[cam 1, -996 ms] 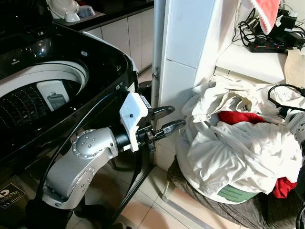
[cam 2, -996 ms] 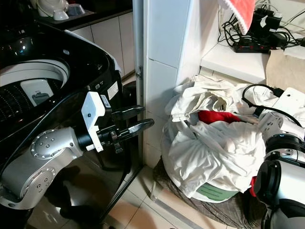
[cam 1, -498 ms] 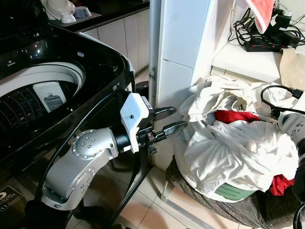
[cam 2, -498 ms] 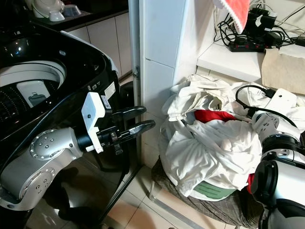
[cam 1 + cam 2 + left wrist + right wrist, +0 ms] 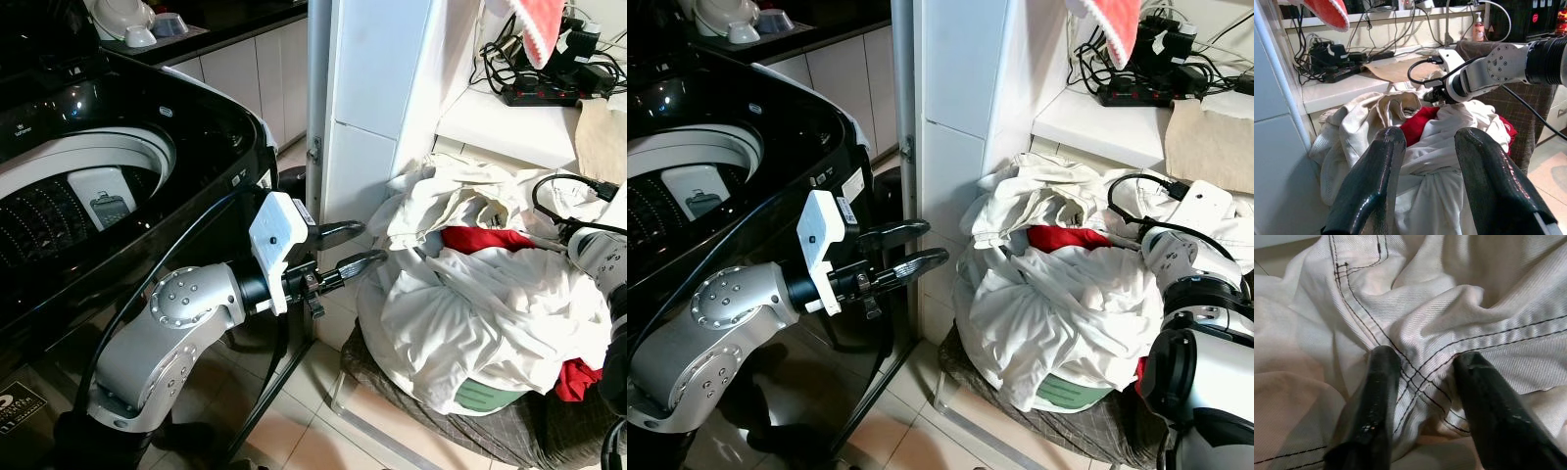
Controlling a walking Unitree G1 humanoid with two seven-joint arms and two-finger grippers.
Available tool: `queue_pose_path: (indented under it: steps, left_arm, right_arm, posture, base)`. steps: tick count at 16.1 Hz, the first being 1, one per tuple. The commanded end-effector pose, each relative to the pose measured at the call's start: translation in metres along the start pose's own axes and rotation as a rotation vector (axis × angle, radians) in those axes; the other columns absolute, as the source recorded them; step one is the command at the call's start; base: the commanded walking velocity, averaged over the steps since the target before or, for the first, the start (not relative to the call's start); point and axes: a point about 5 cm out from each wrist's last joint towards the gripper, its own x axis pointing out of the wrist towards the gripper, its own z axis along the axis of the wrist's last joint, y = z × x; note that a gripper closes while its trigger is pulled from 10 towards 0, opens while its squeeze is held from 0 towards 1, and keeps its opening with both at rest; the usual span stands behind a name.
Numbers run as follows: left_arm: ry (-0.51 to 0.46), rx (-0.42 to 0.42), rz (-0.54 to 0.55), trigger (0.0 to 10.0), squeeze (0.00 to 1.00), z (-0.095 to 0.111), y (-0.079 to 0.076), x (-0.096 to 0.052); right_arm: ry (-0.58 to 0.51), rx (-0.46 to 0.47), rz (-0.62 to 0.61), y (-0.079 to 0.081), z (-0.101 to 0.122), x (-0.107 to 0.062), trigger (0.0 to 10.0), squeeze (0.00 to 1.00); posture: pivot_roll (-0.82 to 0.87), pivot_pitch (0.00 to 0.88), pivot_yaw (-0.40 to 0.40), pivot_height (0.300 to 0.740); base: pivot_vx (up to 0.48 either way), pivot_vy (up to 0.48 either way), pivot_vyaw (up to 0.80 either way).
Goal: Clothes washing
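Right wrist view: right end effector (image 5: 1422,382) fingers apart, pressed into stitched white garment (image 5: 1449,308) on laundry pile (image 5: 490,294). Eye views: left end effector (image 5: 355,247) spread, empty, beside pile; washing machine (image 5: 88,186) open left; cluttered desk (image 5: 509,122) behind.

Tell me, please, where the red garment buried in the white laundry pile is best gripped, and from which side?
Grip the exposed red fold at the pile's top, coming from above. White cloth covers its other sides. The left pincer, open beside the pile, would likely snag white fabric coming sideways; the right pincer straddles a stitched seam.
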Motion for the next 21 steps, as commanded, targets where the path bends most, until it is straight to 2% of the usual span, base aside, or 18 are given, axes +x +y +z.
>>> queue_pose_path:
  steps: [1,9,14,16,19,20,21]
  left_arm:
    - [-0.004,-0.002,0.000,10.0,0.00,0.001,0.000,0.000]
    - [-0.008,0.001,0.019,10.0,0.00,0.001,0.003,0.000]
    - [-0.018,0.015,0.055,10.0,0.00,0.002,0.007,0.001]
    - [-0.022,0.017,0.063,10.0,0.00,0.002,0.007,0.001]
    - [-0.041,0.028,0.107,10.0,0.00,0.004,0.011,0.002]
    - [-0.063,0.039,0.158,10.0,0.00,0.006,0.017,0.002]
    - [-0.088,0.058,0.236,10.0,0.00,0.010,0.026,0.001]
  right_arm:
    - [0.017,-0.020,0.003,0.000,-0.008,0.001,0.0,0.00]
    - [0.003,-0.022,0.006,0.002,-0.006,0.001,0.0,0.00]
    - [-0.066,-0.014,0.038,0.007,0.000,0.000,0.0,0.00]
    - [-0.125,0.004,0.066,0.010,0.008,-0.002,0.0,0.00]
    - [-0.264,0.050,0.050,0.009,0.037,-0.010,0.0,0.00]
    - [-0.326,0.038,0.075,0.013,0.052,-0.015,0.0,0.00]
    - [-0.401,-0.012,0.125,0.022,0.067,-0.024,0.0,0.00]
  posture:
    - [-0.01,0.000,0.012,0.740]
    - [-0.01,0.000,0.011,0.740]
    - [-0.01,0.000,0.014,0.740]
    - [-0.01,0.000,0.014,0.740]
    - [-0.02,0.000,0.015,0.740]
    - [-0.02,0.000,0.016,0.740]
    - [-0.02,0.000,0.017,0.740]
  base:
    - [0.000,0.000,0.00]
    - [0.000,0.000,0.00]
    - [0.000,0.000,0.00]
    - [0.000,0.000,0.00]
    - [0.000,0.000,0.00]
    - [0.000,0.000,0.00]
    - [0.000,0.000,0.00]
